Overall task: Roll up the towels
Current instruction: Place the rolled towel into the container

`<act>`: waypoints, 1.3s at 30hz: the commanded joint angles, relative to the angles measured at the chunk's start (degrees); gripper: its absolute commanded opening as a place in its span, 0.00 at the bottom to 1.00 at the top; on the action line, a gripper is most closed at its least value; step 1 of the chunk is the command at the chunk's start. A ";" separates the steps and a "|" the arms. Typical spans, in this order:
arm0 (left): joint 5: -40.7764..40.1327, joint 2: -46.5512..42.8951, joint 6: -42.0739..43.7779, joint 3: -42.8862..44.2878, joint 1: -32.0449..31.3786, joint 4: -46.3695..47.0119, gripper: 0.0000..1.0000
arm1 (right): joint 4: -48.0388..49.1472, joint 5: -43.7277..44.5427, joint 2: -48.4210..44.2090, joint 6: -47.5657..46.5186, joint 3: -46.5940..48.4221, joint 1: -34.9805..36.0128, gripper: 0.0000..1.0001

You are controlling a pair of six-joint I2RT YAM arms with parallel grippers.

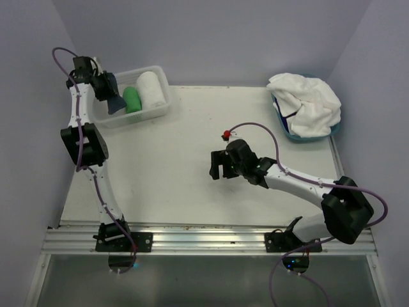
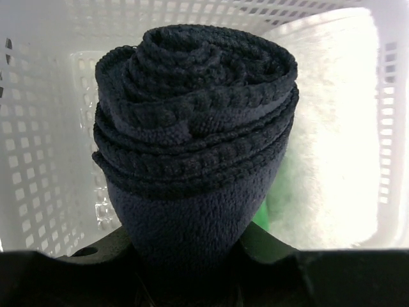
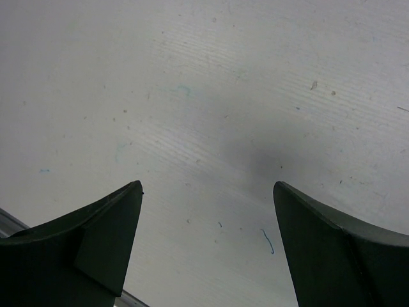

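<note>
Navy towel (image 2: 192,128), rolled, hangs pinched in the left gripper (image 1: 110,94) inside the basket (image 1: 153,114) (right gripper (image 1: 220,171) wide, empty); next, probably release it there.

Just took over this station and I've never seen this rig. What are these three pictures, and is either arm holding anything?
Two robot arms are bolted at the near edge of the table, each ending in a two-finger gripper. The wide picture looks down from above and behind them; the other two come from a camera on each wrist. The left gripper is closed on a rolled navy towel, holding it at the left end of the white basket, where a green roll and a white roll sit. The right gripper is open and empty above the bare table. Unrolled white towels are heaped in the blue tub.
</note>
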 commanded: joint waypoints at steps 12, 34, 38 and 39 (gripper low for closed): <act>-3.75 7.67 4.72 2.49 1.96 2.91 0.18 | 0.95 -3.79 3.59 0.89 4.05 -0.41 0.87; -3.85 12.15 6.22 3.19 0.90 2.20 0.51 | 1.56 -5.81 8.87 1.16 6.96 -0.41 0.87; -3.32 11.19 5.95 3.19 0.82 2.90 0.62 | 1.65 -5.99 9.31 1.33 7.22 -0.33 0.87; -3.15 10.66 5.86 3.10 0.90 2.99 0.63 | 1.65 -5.99 9.39 1.33 7.31 -0.33 0.87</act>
